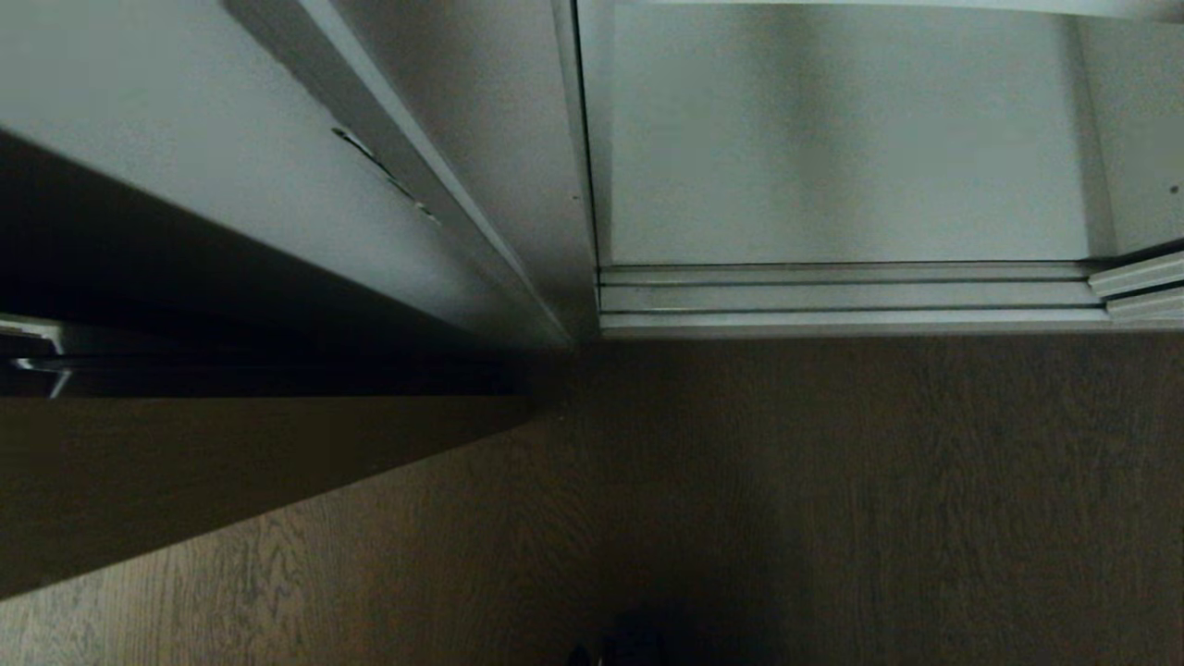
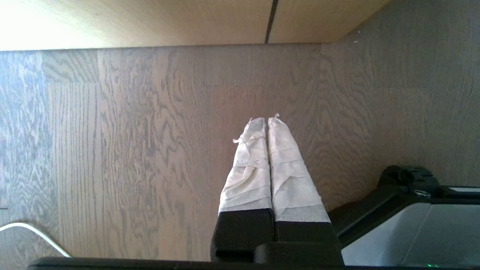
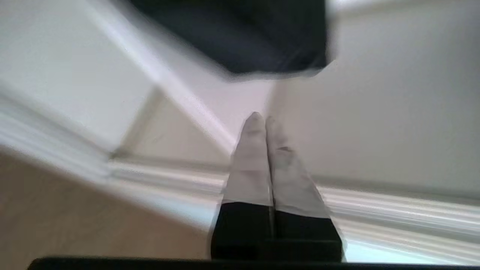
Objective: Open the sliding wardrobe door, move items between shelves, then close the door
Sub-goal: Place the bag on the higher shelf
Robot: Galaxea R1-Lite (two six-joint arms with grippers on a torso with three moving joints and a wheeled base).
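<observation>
Two pincers, both fully closed, both empty. Left pincer (image 2: pixel 267 122) hung parked over the wood floor (image 2: pixel 131 150), taped fingers pressed together, gripping nothing; likely idle because one arm does this job. Landmark: wardrobe bottom track (image 1: pixel 846 298). Beyond the track, the white compartment floor (image 1: pixel 832 166) lay bare, so the sliding door looked already open, its frame end (image 1: pixel 1142 277) at the track's right end. Right pincer (image 3: pixel 264 122) pointed over the track into the compartment, fingers together, nothing held. Black fabric bundle (image 3: pixel 247 33) sat beyond the track, deeper inside, well apart from the fingertips. Looked dark, soft, blurred; straps not discernible.
</observation>
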